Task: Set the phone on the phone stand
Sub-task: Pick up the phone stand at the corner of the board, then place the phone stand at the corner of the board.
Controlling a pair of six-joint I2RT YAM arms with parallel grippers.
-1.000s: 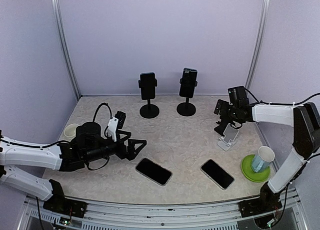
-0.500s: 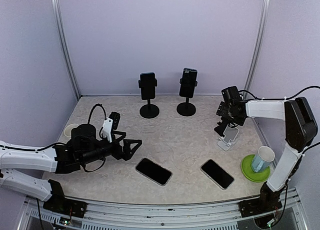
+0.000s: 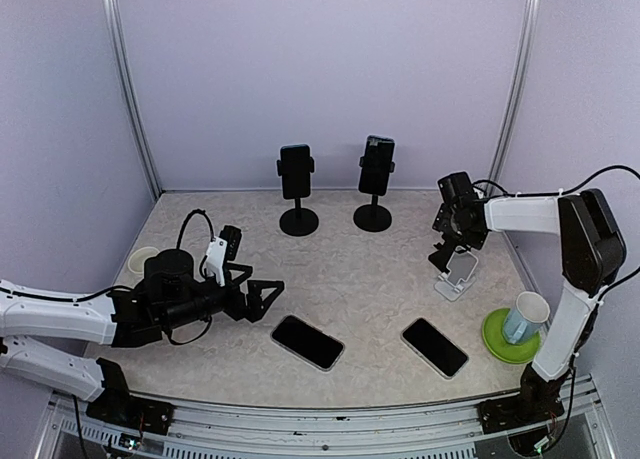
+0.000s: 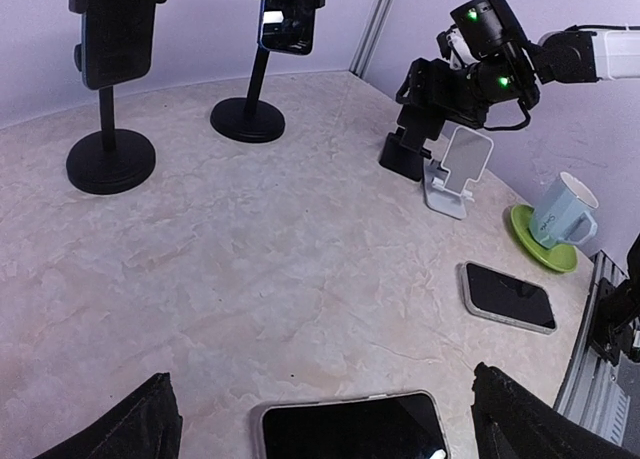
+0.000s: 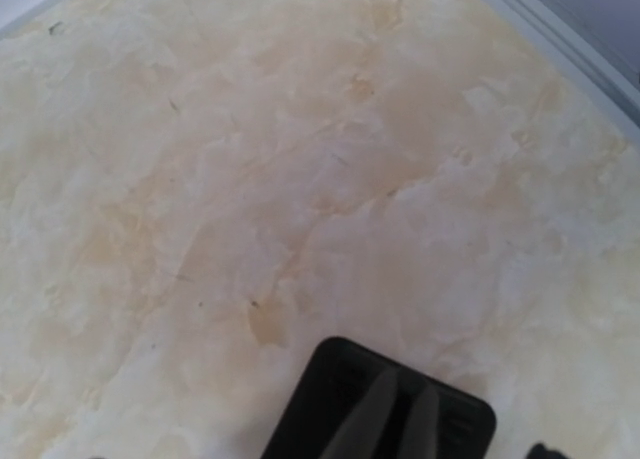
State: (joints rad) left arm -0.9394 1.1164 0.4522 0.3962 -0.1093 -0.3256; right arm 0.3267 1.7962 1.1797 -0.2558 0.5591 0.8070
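Two dark phones lie flat on the table, one near the middle front (image 3: 307,341) and one further right (image 3: 434,346). The nearer phone (image 4: 350,427) fills the bottom of the left wrist view. My left gripper (image 3: 264,293) hovers just left of it, open and empty. The white phone stand (image 3: 458,272) stands empty at the right. My right gripper (image 3: 446,255) is low over the table just left of the phone stand (image 4: 458,169), open, holding nothing. In the right wrist view only a black stand (image 5: 385,407) shows over bare table.
Two black pole stands (image 3: 297,191) (image 3: 375,183) at the back each carry a phone. A pale blue cup (image 3: 524,317) sits on a green saucer (image 3: 497,341) at the front right. A small bowl (image 3: 143,260) sits at the left edge.
My left gripper has drawn back slightly to the left. The right arm has swung its wrist a little to the left, its gripper staying low beside the phone stand.
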